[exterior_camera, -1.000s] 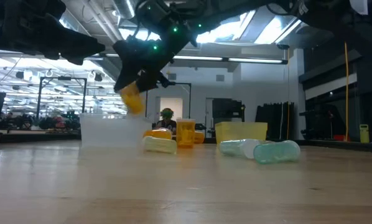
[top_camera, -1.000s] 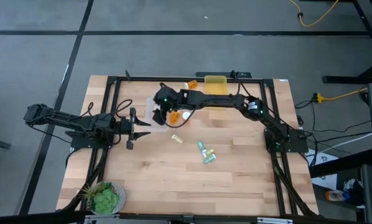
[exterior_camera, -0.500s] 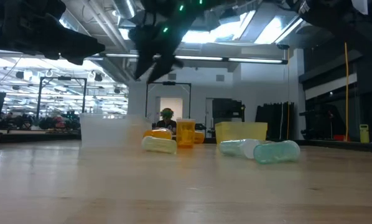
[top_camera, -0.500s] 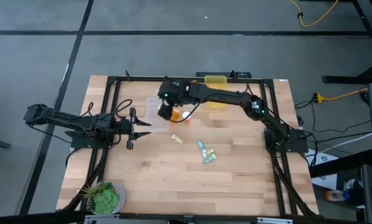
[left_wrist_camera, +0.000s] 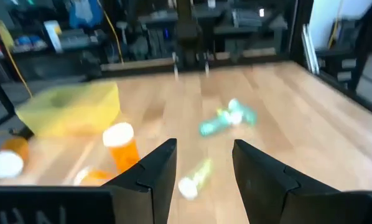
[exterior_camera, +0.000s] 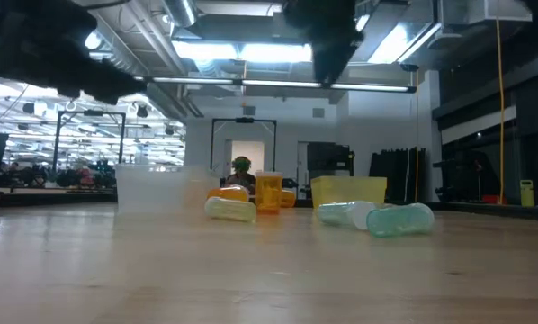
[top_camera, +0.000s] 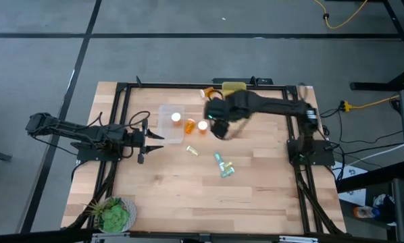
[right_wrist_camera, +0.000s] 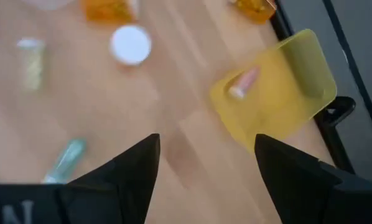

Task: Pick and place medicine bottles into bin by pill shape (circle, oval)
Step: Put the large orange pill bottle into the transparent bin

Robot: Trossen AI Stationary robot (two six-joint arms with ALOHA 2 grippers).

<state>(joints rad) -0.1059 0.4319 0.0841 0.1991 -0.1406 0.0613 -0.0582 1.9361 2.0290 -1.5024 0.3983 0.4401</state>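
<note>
My right gripper (top_camera: 219,129) hangs open and empty above the table, between the clear bin (top_camera: 168,135) and the yellow bin (top_camera: 234,88). An orange white-capped bottle (top_camera: 177,117) sits in the clear bin. More orange bottles (top_camera: 190,126) are just right of it, and one (top_camera: 207,92) lies by the yellow bin. A lilac bottle (right_wrist_camera: 242,84) lies in the yellow bin (right_wrist_camera: 279,93). A pale yellowish bottle (top_camera: 192,151) and teal bottles (top_camera: 222,165) lie on the wood. My left gripper (top_camera: 153,138) waits open at the left.
A potted plant (top_camera: 114,214) stands at the table's near left corner. Black frame rails (top_camera: 121,115) run along the table's sides. Bare wood (top_camera: 209,202) stretches across the near half of the table.
My right gripper held an orange bottle over the clear bin and let it go; the bottle now sits in that bin. The gripper then rose, tipped further downward and swung toward the table's right, ending between the two bins.
</note>
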